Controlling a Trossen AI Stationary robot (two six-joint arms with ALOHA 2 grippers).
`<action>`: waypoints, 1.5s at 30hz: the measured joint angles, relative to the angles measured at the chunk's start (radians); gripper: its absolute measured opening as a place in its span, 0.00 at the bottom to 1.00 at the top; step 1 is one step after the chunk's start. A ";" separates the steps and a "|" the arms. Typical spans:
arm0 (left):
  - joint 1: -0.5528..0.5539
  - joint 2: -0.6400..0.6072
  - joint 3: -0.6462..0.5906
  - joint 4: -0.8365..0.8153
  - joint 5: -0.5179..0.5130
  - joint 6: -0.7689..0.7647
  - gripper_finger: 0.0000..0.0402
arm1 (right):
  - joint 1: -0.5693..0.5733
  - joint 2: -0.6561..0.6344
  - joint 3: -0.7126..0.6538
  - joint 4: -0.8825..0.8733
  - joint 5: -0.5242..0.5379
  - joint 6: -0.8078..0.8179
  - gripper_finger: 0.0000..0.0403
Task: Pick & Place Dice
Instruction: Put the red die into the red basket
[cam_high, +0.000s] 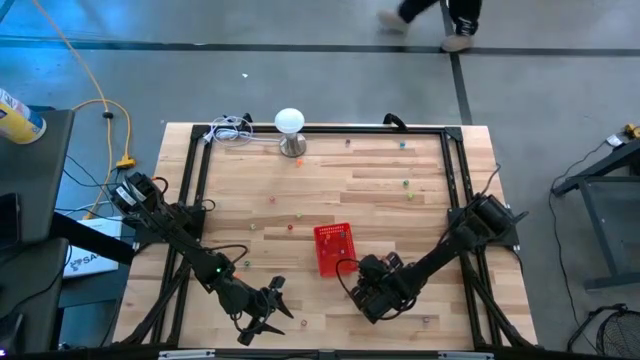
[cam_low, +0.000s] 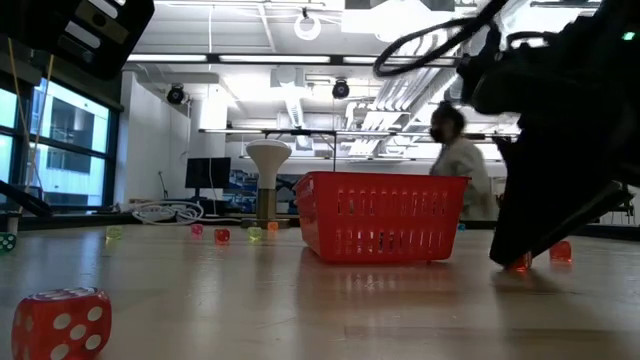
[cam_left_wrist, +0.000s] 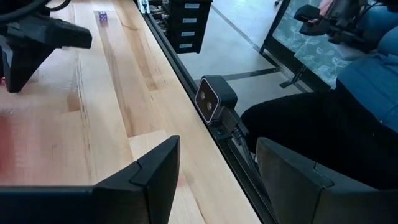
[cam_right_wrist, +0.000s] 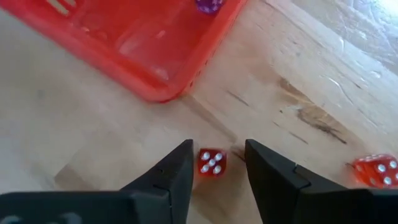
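- Right hand (cam_right_wrist: 216, 163) low on the bench (cam_high: 400, 210), near the front edge, just beside the near corner of the red basket (cam_high: 334, 247); fingers apart and straddling a red die (cam_right_wrist: 211, 162), neither pad clearly touching it.
- Left hand (cam_high: 272, 310) waits at the front-left of the bench, near the edge, fingers half open, nothing between them.
- Bench: pale wood planks inside a black frame.
- Basket: red plastic mesh, upright, long axis running front to back in the high view; one purple die (cam_right_wrist: 209, 5) lies inside.
- White dome-topped lamp (cam_high: 290, 127) stands at the back edge, well apart from both arms.
- A person (cam_low: 462, 165) passes in the room beyond.
- Die between the right fingers: cube, so no long axis; five-pip face turned toward the wrist camera, edges slightly skewed to the fingers.
- Second red die (cam_right_wrist: 376, 170) sits on the wood just beside that hand, outside the fingers.
- Another red die (cam_low: 60, 322) lies close to the low camera, five pips facing it.
- Remaining dice, mixed colours, lie scattered across the middle and back of the bench; too small to read faces.
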 joint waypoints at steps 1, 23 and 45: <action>0.000 0.000 0.000 0.000 0.000 0.000 0.51 | -0.001 0.005 0.000 0.000 -0.004 -0.001 0.32; 0.000 0.000 0.000 0.000 0.000 0.001 0.51 | 0.020 0.002 -0.002 0.021 -0.049 -0.016 0.08; 0.036 0.000 0.000 -0.030 -0.055 -0.092 0.51 | 0.039 -0.083 0.130 0.179 0.240 -0.335 0.09</action>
